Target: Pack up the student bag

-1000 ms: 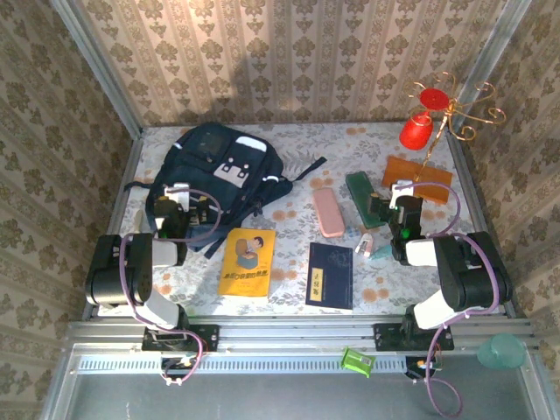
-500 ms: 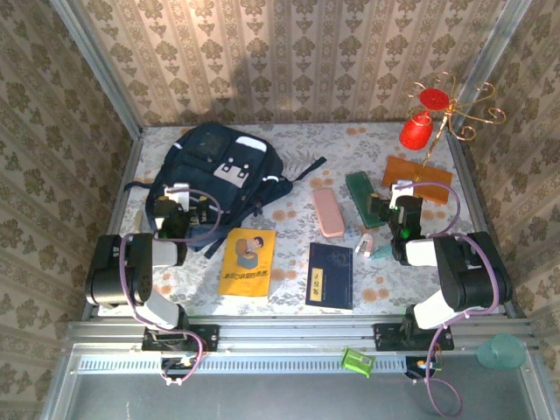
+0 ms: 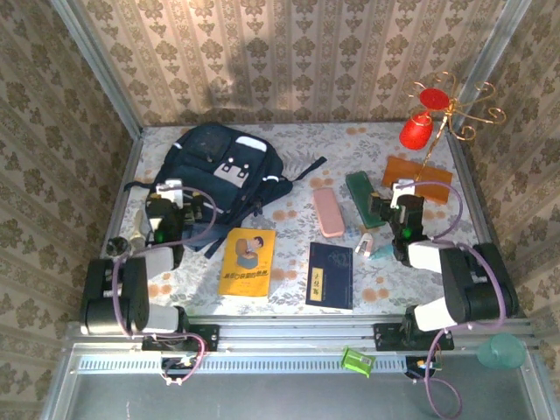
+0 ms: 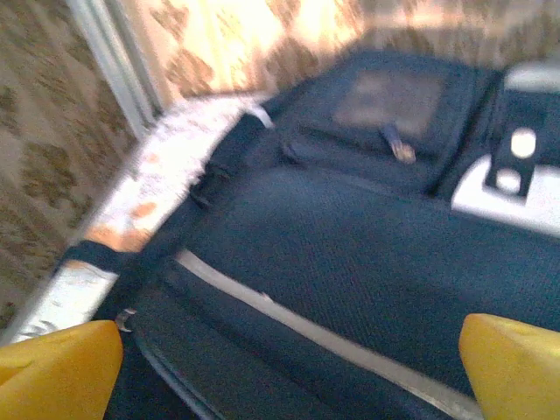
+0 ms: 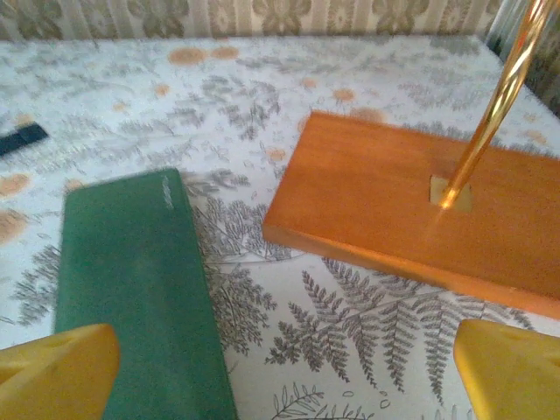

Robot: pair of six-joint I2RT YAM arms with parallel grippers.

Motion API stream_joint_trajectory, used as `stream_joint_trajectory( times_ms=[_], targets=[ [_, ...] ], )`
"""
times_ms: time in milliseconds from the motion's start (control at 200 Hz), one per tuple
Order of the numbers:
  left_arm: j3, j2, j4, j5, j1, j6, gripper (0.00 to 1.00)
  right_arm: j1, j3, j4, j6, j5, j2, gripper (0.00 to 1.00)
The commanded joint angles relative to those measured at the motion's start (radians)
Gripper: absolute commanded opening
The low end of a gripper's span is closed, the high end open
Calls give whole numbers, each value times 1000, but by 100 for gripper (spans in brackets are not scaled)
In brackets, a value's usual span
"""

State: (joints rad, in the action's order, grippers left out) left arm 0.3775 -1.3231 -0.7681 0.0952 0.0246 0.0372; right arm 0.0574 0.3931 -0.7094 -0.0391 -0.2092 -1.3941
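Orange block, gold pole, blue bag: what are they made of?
The orange block looks like varnished wood: square-cut, soft sheen. The gold pole gleams like polished metal. The student bag seems matte woven fabric; a fine weave shows.

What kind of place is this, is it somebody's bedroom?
Probably not: it looks like a robot practice booth dressed like a room. Wallpapered panels stand in a metal frame, robot arms are bolted to a rail, and a backpack lies on a flowery tablecloth.

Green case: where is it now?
The green case lies in the top view on the right half of the table, between the pink case and the orange wooden stand base, apart from both.
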Motion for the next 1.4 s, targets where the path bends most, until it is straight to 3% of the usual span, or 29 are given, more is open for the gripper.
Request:
stream_joint_trajectory(
  times_ms=[0,90,165,250,325,420,555,755,995,1095,1195,1300,1400],
  targets=[
    [21,174,183,104,-3,-129,100,7,36,155,-68,-57,185,99],
    [72,277,390,145,-9,-258,100,10,78,352,-168,-37,353,97],
    [133,313,609,161,-24,-380,100,55,166,524,-244,-7,401,92],
    [193,308,833,194,-46,-513,100,227,289,666,-252,-57,352,91],
    [196,315,928,179,-67,-574,100,384,405,732,-256,-107,238,91],
    [164,325,920,105,-81,-563,100,487,584,823,-286,-73,42,91],
    [213,244,1002,77,-91,-579,100,530,845,882,-329,90,-266,89],
    [168,231,955,23,-111,-622,100,520,1197,946,-449,197,-626,86],
    [136,186,889,-126,-126,-671,100,483,1424,895,-687,269,-913,80],
    [110,189,840,-193,-124,-687,98,482,1519,914,-711,305,-995,70],
    [94,187,778,-230,-114,-702,93,477,1545,889,-727,319,-1018,50],
    [105,157,713,-255,-83,-724,88,466,1495,815,-749,343,-979,27],
    [141,87,642,-265,-32,-775,86,441,1378,685,-797,412,-880,16]
  ],
)
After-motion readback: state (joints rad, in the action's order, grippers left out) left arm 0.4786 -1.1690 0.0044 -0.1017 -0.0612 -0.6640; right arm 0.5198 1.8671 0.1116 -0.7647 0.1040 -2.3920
